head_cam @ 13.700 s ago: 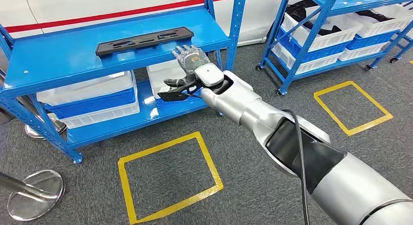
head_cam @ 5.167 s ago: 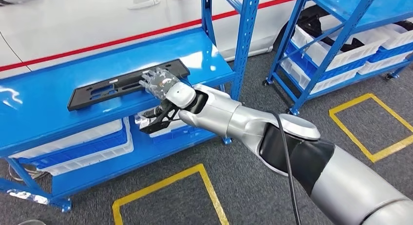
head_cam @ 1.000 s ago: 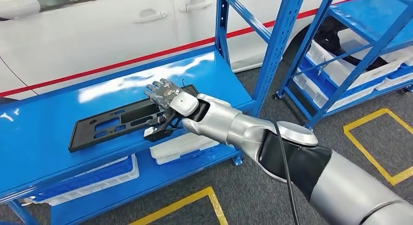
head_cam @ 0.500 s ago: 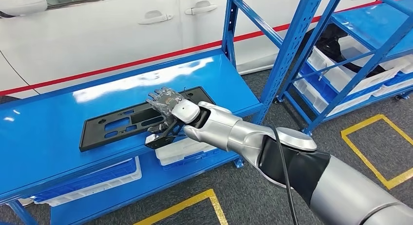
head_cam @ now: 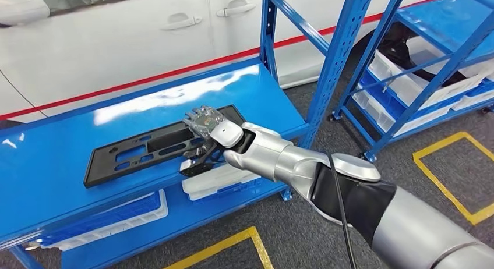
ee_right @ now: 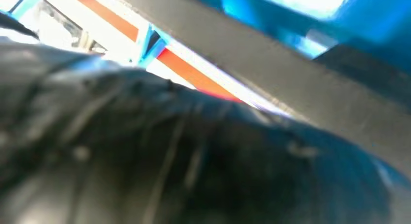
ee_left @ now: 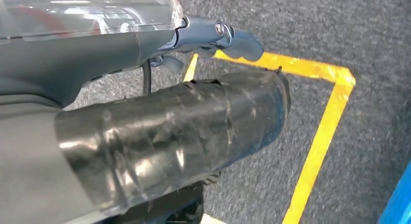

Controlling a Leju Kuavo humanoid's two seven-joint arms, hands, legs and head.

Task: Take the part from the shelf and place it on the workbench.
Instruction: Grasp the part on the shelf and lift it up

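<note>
Silver casing of your right arm (head_cam: 326, 170) fills the near foreground of the head view, running up and leftward to the right robot hand (head_cam: 205, 122). That robot hand rests on the right end of the part (head_cam: 145, 149), a long black slotted plate; its fingers lie over the top face while the thumb (head_cam: 195, 163) sits at the plate's near edge. You can read this as a grasp being formed or just formed, but whether the plate is firmly pinched you cannot tell. The right wrist view is blurred and adds a dark bar against blue.

The left robot hand (ee_left: 145, 136) hangs over grey floor (ee_left: 378, 49) with a yellow tape line (ee_left: 320, 136); whether it is open or closed cannot be told.

The part lies flat on the blue shelf (head_cam: 52, 181), along the upper deck near its front edge. White bins (head_cam: 218, 181) sit on the deck beneath.

Farther off, a white car body (head_cam: 116, 42) with a red stripe stands behind the shelf, and a second blue rack (head_cam: 443, 59) stands to the right.

Progress: reach done. Lifting, carrying and setting down on the table all remain.
</note>
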